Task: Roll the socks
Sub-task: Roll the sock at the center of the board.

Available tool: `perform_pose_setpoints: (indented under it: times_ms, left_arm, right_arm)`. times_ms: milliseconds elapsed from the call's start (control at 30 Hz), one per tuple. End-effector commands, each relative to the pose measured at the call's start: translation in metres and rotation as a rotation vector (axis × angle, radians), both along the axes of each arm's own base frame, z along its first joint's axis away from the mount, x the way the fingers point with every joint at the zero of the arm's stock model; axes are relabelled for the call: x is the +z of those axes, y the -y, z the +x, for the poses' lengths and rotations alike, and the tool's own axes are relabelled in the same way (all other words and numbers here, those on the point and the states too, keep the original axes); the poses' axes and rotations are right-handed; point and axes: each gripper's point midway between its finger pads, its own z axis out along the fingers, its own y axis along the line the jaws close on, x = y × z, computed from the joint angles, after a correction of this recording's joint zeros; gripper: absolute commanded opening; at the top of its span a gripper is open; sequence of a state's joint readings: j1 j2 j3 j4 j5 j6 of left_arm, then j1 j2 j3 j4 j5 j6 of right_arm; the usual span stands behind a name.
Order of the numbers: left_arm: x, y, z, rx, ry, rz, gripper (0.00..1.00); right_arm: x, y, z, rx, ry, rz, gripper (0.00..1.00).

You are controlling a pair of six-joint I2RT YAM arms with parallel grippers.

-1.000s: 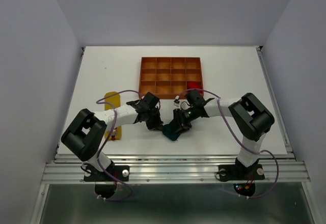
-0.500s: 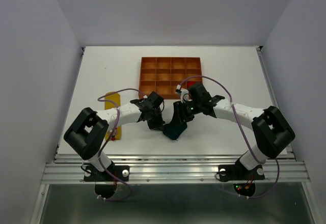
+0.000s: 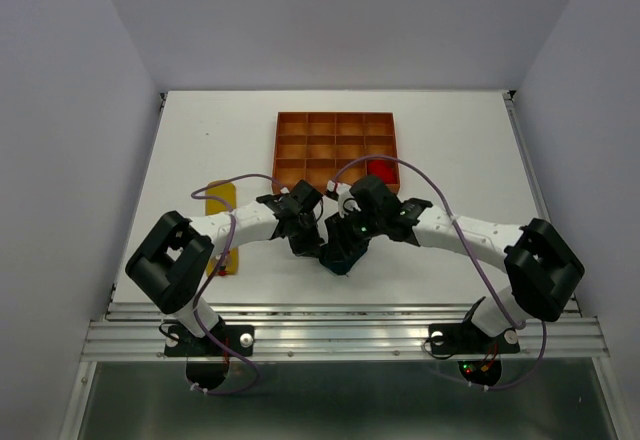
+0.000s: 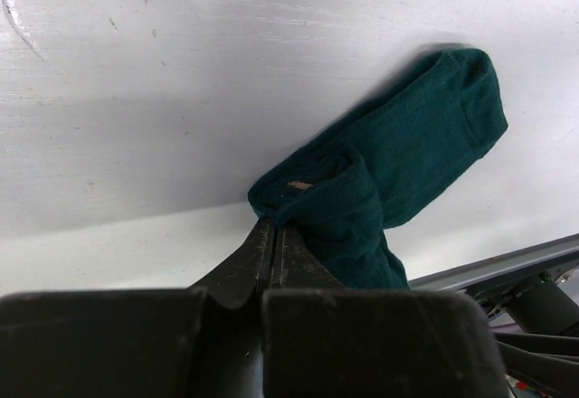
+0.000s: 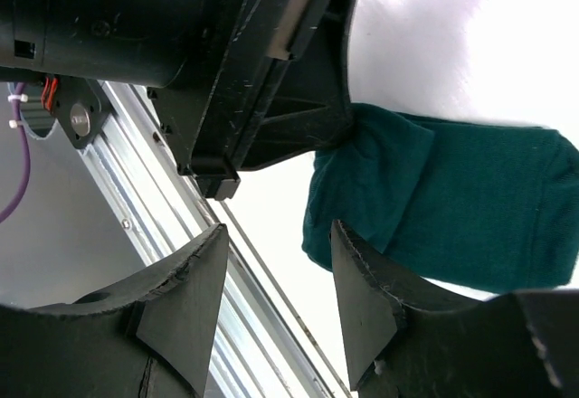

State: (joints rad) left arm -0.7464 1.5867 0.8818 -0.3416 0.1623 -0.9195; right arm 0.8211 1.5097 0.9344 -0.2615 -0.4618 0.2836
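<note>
The dark teal sock [image 3: 341, 262] lies on the white table near the front edge, one end folded over itself. My left gripper [image 3: 314, 247] is shut, and its tips [image 4: 274, 222] pinch the edge of that fold [image 4: 335, 201]. My right gripper [image 3: 340, 243] is open, hovering just above the same sock [image 5: 470, 208], with one finger [image 5: 362, 280] over its folded end and nothing between the fingers. The red sock [image 3: 381, 169] sits in a front right compartment of the tray. The yellow sock [image 3: 221, 206] lies flat at the left, partly under my left arm.
The orange-brown compartmented tray [image 3: 290, 150] stands behind both grippers. The metal rail of the table's front edge [image 5: 181, 199] runs close under the right gripper. My left gripper's black body [image 5: 262, 63] is right beside the right fingers.
My right arm has lifted and turned its gripper, keeping it open over the teal sock. My left gripper has stayed shut on the fold.
</note>
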Motion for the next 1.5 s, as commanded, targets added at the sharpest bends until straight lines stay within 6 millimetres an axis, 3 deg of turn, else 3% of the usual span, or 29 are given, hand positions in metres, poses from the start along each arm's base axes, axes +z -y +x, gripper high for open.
perform_pose_setpoints:
  times_ms: [0,200,800,967,1467]
  left_arm:
    - [-0.006,-0.013,-0.004,0.008,-0.01,0.081,0.0]
    - [-0.007,-0.012,-0.004,0.009,-0.016,0.077,0.0]
    - [-0.005,-0.01,-0.005,0.009,-0.015,0.067,0.0]
    - [-0.005,-0.009,-0.006,0.007,-0.019,0.063,0.0]
    - [0.002,-0.006,-0.006,-0.001,-0.017,0.042,0.0]
  right_arm:
    - [0.007,-0.011,0.005,0.01,0.05,0.014,0.55]
    - [0.008,-0.017,-0.007,0.037,0.027,0.038,0.54]
    - [-0.025,-0.001,-0.018,-0.013,-0.04,-0.042,0.52]
    - [-0.025,-0.001,-0.016,-0.024,-0.03,-0.039,0.52]
    - [-0.065,0.025,0.0,-0.094,0.082,-0.278,0.52]
